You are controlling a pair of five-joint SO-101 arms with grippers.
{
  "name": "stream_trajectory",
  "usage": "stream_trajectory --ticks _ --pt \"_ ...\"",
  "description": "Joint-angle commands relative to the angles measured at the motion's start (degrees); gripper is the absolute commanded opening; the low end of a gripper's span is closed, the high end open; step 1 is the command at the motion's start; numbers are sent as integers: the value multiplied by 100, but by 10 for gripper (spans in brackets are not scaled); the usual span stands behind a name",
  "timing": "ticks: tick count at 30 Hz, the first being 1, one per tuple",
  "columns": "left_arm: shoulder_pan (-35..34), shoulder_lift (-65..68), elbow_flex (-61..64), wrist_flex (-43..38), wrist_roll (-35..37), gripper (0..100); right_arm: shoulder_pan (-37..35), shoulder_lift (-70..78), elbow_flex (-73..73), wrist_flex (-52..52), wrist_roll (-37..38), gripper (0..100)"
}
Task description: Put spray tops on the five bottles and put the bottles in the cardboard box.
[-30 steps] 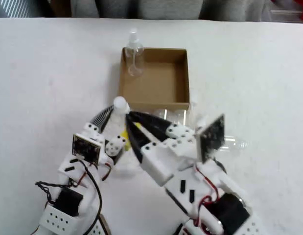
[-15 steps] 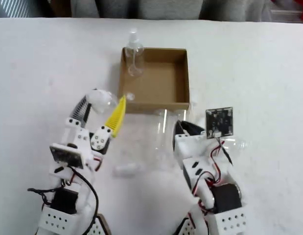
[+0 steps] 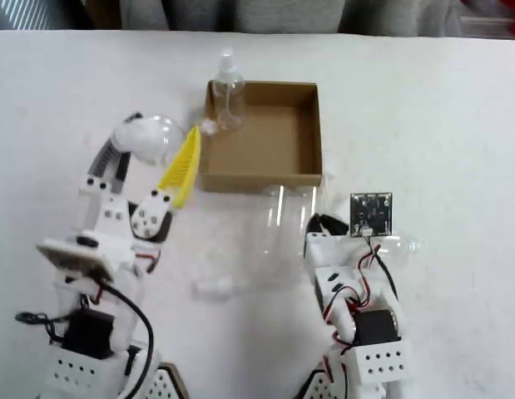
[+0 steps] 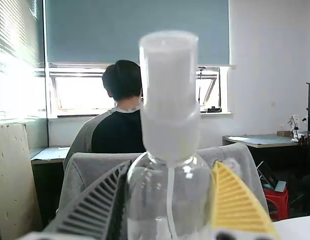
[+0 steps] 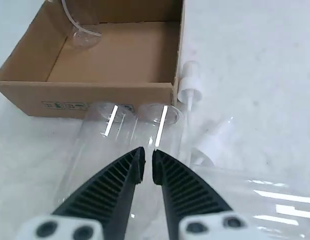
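My left gripper (image 3: 161, 135) is shut on a clear bottle (image 3: 147, 138) with a white spray top (image 4: 169, 95), held up in the air just left of the cardboard box (image 3: 259, 178). In the left wrist view the bottle (image 4: 167, 200) stands upright between the grey and yellow fingers (image 4: 234, 205). Another capped bottle (image 3: 227, 93) stands in the box's far left corner. My right gripper (image 5: 145, 156) is shut with nothing in it, above two clear bottles (image 5: 102, 135) lying in front of the box (image 5: 84, 97). In the high view this gripper (image 3: 318, 224) sits just right of the table's centre.
Loose spray tops lie by the box's right corner (image 5: 189, 90), beside the right gripper (image 5: 215, 142) and on the table left of centre (image 3: 215, 287). A further clear bottle (image 3: 398, 245) lies to the right. The table's left and far right are open white surface.
The left arm has lifted the capped bottle away from the centre, up and to the left of the box. The right arm has drawn away to the right, letting go of the bottle.
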Motion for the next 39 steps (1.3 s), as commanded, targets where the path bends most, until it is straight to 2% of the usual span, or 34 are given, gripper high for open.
stream_trajectory --ticks 1,7,15,22,26,39 --pt "13 1279 -1108 -149 53 165 154 -48 9 -119 62 17" --pt "13 2976 -2084 -316 53 168 462 -48 229 -127 88 17" --pt "180 5042 -2224 -1802 62 168 778 -48 563 -136 114 20" --pt "154 6308 -2233 -3033 62 169 822 -48 571 -136 114 20" --pt "154 6809 -2303 -3332 62 169 822 -48 571 -136 114 20" --pt "22 9024 -3516 -3552 70 169 831 -48 651 -259 114 19"
